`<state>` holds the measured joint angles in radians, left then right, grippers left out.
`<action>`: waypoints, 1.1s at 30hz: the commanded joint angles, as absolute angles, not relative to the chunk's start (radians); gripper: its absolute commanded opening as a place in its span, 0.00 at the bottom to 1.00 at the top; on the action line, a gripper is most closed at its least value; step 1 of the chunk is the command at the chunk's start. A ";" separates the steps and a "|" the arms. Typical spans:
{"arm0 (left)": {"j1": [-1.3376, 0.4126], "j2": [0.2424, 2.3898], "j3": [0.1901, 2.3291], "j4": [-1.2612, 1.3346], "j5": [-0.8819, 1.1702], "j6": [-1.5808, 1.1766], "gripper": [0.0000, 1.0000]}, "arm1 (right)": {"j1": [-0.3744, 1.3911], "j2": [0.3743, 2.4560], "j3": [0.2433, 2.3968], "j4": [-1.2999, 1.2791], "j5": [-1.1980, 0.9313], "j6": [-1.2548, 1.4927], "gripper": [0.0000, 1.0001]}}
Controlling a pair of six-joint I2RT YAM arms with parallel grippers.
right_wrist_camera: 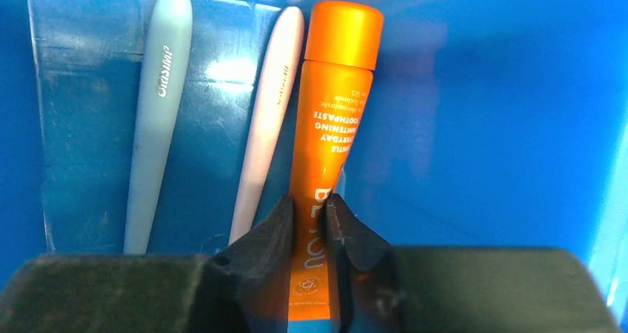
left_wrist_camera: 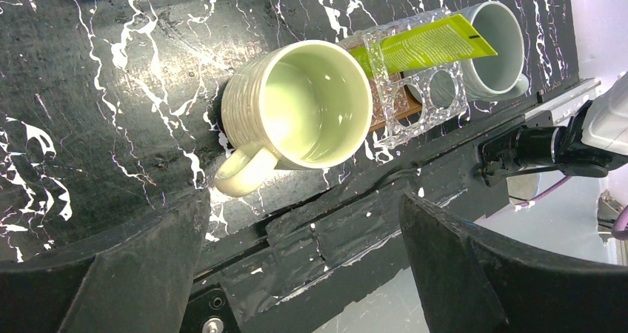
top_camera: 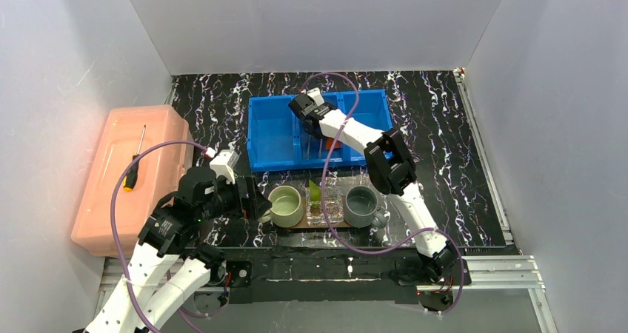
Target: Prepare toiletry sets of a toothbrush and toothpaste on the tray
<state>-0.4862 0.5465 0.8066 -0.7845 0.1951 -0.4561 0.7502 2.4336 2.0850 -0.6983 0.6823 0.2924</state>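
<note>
- right jaws pinch the orange tube [right_wrist_camera: 337,103]; the two black fingers [right_wrist_camera: 274,229] press on either side of its flat end, and the cap end points away from the wrist
- the orange tube lies in the middle compartment of the blue bin [top_camera: 270,137], which sits toward the far edge of the surface [left_wrist_camera: 111,89]
- two toothbrushes lie in that same compartment, outside the jaws; the pale pink toothbrush [right_wrist_camera: 268,118] is just beside the tube, and the grey-blue toothbrush [right_wrist_camera: 157,111] is one place further from it
- left jaws are spread wide and hold nothing; their fingers [left_wrist_camera: 111,274] hang over the near edge of the surface, close to the green mug [left_wrist_camera: 241,107] but apart from it
- the tray [top_camera: 329,226] lies along the near edge of the surface; it carries the green mug, a clear holder [left_wrist_camera: 390,129] and a grey mug [left_wrist_camera: 500,44] in a row
- the lime-green tube [left_wrist_camera: 426,43] stands tilted in the clear holder between the mugs, its crimped end leaning toward the blue bin
- a pink box [top_camera: 126,177] sits at the left edge of the surface with a screwdriver [top_camera: 135,163] lying on its lid
</note>
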 commanded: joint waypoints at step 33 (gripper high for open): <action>-0.482 0.572 0.801 -0.781 0.199 -0.445 0.98 | 0.743 1.920 1.742 -0.468 0.503 0.225 0.01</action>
